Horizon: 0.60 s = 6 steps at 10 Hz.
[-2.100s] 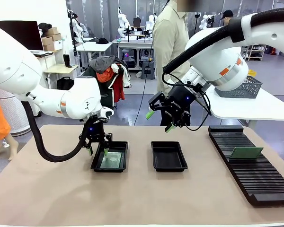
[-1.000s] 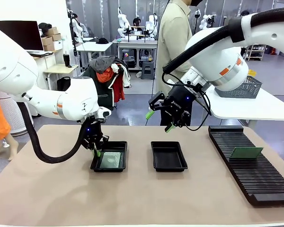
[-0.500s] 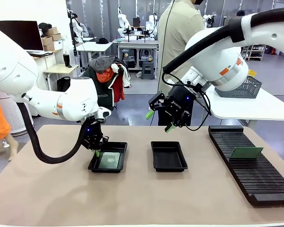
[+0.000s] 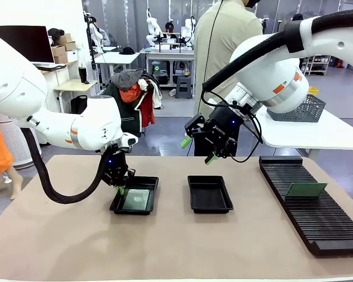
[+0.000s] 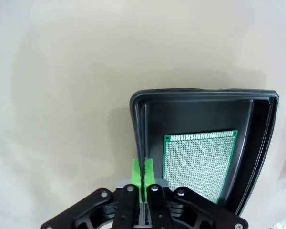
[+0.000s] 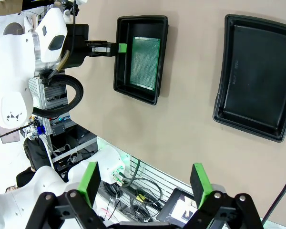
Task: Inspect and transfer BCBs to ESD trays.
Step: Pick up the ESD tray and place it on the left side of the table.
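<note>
A green BCB (image 4: pixel 138 199) lies flat in the left ESD tray (image 4: pixel 133 211), a shallow black one. My left gripper (image 4: pixel 121 189) is shut on that tray's left rim; in the left wrist view the green pads (image 5: pixel 137 168) pinch the rim wall (image 5: pixel 138 124) beside the board (image 5: pixel 198 164). The right ESD tray (image 4: pixel 210 210) sits in the middle of the table with nothing in it. My right gripper (image 4: pixel 198 151) hangs open above and behind it, holding nothing. From the right wrist view both trays (image 6: pixel 118 52) (image 6: pixel 257 76) lie beyond its spread fingers (image 6: pixel 89 177).
A long black slotted rack (image 4: pixel 317 229) lies at the right with another green board (image 4: pixel 306 189) standing in it. A grey mesh basket (image 4: pixel 309 108) sits on the white side table. A person (image 4: pixel 223 47) stands behind the table's far edge.
The left gripper has finished closing on the left tray's rim, and the tray with its board has slid slightly to the left. The right arm has stayed still.
</note>
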Each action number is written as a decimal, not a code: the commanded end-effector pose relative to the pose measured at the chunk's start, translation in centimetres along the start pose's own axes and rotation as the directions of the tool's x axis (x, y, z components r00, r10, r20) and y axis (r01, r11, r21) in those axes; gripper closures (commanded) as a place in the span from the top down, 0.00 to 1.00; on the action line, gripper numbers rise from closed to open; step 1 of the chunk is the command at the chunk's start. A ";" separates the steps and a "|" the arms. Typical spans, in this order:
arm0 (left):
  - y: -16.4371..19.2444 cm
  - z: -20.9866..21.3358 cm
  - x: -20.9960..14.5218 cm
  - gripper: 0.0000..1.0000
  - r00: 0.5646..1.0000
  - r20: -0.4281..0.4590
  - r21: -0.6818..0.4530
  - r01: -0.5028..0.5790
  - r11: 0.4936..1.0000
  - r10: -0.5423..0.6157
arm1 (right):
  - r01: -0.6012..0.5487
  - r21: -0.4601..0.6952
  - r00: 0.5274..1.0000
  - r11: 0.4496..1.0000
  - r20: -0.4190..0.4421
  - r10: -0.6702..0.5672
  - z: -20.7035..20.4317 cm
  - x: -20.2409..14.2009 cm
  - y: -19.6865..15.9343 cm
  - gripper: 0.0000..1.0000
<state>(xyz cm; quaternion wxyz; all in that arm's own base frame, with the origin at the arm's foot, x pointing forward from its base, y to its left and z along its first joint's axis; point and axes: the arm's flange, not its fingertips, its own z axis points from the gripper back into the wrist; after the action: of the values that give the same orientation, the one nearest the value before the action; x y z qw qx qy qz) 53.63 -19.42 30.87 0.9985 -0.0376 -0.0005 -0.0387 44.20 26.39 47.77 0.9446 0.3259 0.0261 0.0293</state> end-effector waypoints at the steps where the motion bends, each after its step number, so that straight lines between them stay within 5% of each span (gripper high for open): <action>1: 0.0 0.0 0.0 0.03 1.000 0.000 0.000 0.000 1.000 0.000 | 0.015 -0.017 1.000 1.000 0.001 -0.015 0.0 0.3 0.2 1.00; 6: 4.2 1.1 -1.7 0.03 0.999 0.021 -0.175 0.032 0.984 -0.028 | 0.015 -0.017 1.000 1.000 0.001 -0.015 0.0 0.3 0.2 1.00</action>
<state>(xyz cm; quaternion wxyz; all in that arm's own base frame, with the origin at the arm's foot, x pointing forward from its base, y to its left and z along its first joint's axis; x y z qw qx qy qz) 53.31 -16.55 31.76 0.9945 -0.0951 0.0006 -0.0450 44.20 26.39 47.78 0.9446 0.3259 0.0260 0.0293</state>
